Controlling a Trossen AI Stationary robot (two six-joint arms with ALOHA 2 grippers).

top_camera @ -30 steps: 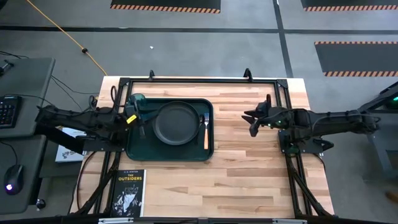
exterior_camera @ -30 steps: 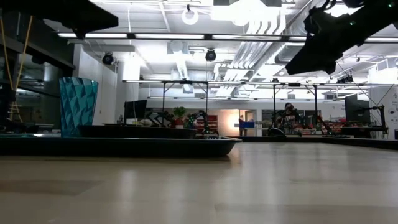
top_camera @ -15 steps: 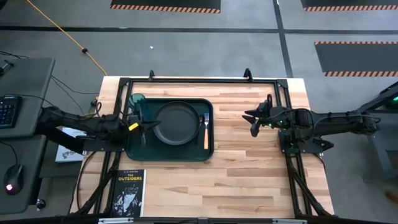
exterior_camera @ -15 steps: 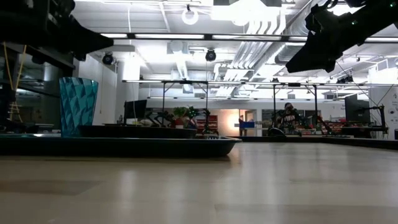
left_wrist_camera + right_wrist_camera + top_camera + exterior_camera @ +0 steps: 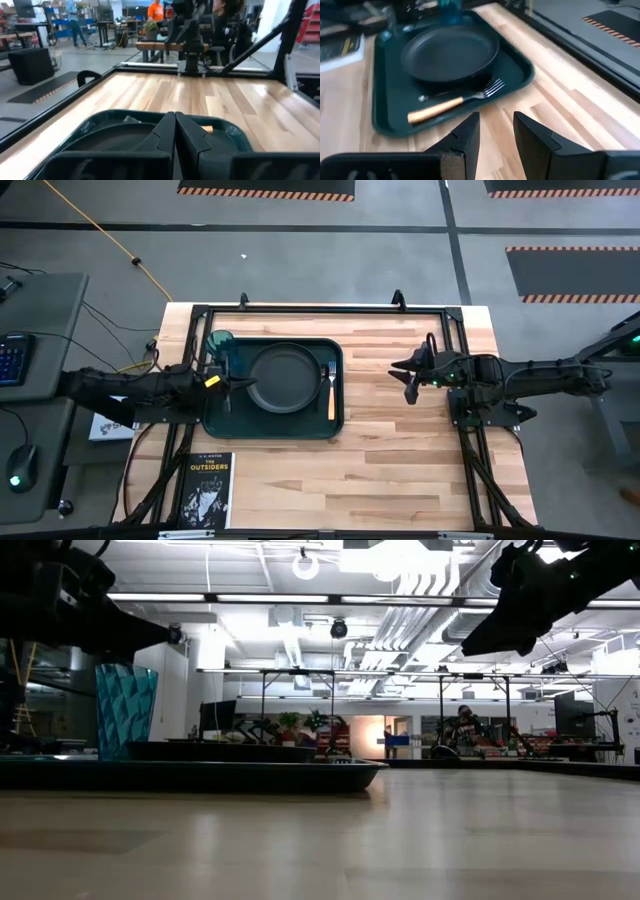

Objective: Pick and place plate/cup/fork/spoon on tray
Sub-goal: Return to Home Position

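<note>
Left gripper: held low over the tray's left part, between cup and plate; its fingers were seen pressed together, with nothing gripped.
Right gripper: held above bare table, right of the tray and well apart from it, pointed toward the tray; a clear gap was seen between its fingers, and nothing was held.
Tray: laid flat on the table's left half.
Plate: set in the middle of the tray.
Cup: stood upright in the tray's far left corner.
Fork: laid on the tray just right of the plate, tines toward the far edge.
Spoon: could not be made out; the tray's left strip was partly covered by the left gripper.
Book: laid on the table's near left corner, apart from the tray.
</note>
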